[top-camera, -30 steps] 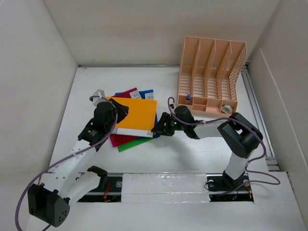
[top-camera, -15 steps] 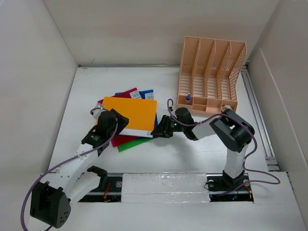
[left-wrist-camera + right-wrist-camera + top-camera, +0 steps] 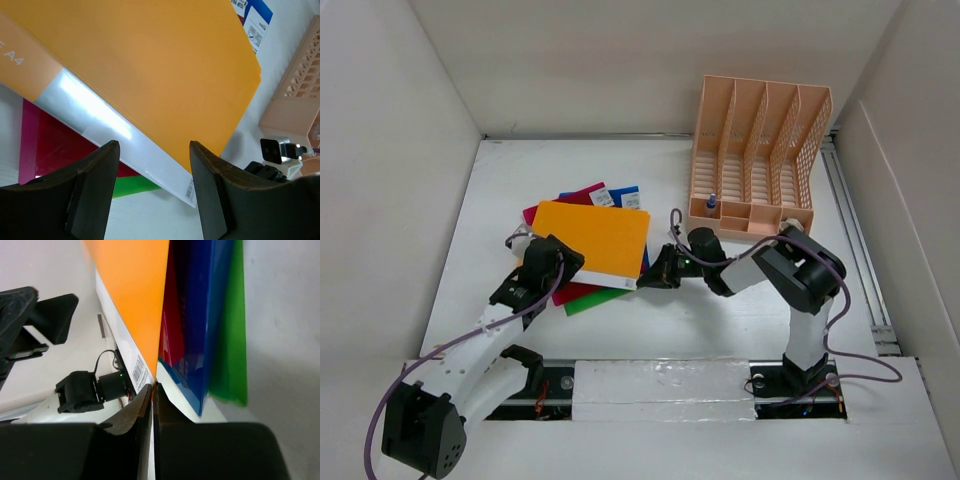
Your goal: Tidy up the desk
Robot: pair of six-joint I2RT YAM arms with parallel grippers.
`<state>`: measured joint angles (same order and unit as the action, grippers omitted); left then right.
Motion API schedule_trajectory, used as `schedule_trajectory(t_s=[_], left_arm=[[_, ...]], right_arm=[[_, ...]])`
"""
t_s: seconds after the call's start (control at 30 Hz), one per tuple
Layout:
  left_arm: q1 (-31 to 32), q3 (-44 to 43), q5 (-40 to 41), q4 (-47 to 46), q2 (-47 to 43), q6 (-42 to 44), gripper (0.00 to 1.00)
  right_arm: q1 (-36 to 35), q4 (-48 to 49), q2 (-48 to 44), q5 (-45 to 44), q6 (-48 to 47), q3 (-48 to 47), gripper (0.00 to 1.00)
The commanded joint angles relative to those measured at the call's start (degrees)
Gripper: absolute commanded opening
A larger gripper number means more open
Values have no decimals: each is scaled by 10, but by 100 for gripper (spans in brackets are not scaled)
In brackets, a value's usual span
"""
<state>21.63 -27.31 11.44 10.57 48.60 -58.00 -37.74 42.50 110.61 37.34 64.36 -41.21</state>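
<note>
The bench (image 3: 720, 320) fills my overhead view, a flat white top boxed in by white walls (image 3: 380, 150), with a taped rail (image 3: 660, 380) along the near edge where both arms are bolted. Left of its centre lies a fanned pile of folders: the orange folder (image 3: 595, 240) is on top, with the red folder (image 3: 578, 194), blue folder (image 3: 626, 192) and green folder (image 3: 596, 300) showing from under it. On my right wrist feed the right claw (image 3: 152, 386) is pinched almost flat on the orange folder's near right corner, just by the barcode on its white strip, and that corner stands clear of the blue and green sheets beside it. Overhead, the same claw sits low at the pile's right edge. The left claw (image 3: 152, 150) stands wide and holds nothing; its fingers (image 3: 100, 185) frame the orange folder's white strip without touching it, at the pile's near left side. The peach rack (image 3: 760, 160) stands at the far right of the bench, apart from the pile.
</note>
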Motion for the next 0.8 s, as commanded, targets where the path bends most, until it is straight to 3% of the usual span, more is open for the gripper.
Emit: schedule_trajectory(t_s=[0.0, 0.3, 0.4, 0.47, 0.5, 0.6, 0.77], left_arm=[[-3, 10, 18, 17, -1, -12, 54], [-3, 24, 22, 17, -14, -17, 54], [-3, 33, 26, 17, -13, -22, 54], [-3, 31, 27, 18, -15, -26, 54], [-3, 29, 31, 18, -17, -27, 54], [-3, 30, 39, -2, -33, -34, 54], [-3, 14, 61, 9, -49, -23, 54]], right_arm=[[10, 72, -40, 9, 22, 31, 6], [26, 130, -108, 19, 69, 61, 1], [31, 78, -123, 7, 52, 61, 4], [31, 34, -122, 5, 17, 47, 11], [24, 9, -122, 2, 10, 46, 25], [9, -45, -117, -24, -19, 37, 52], [-3, -80, -89, -19, -41, 3, 58]])
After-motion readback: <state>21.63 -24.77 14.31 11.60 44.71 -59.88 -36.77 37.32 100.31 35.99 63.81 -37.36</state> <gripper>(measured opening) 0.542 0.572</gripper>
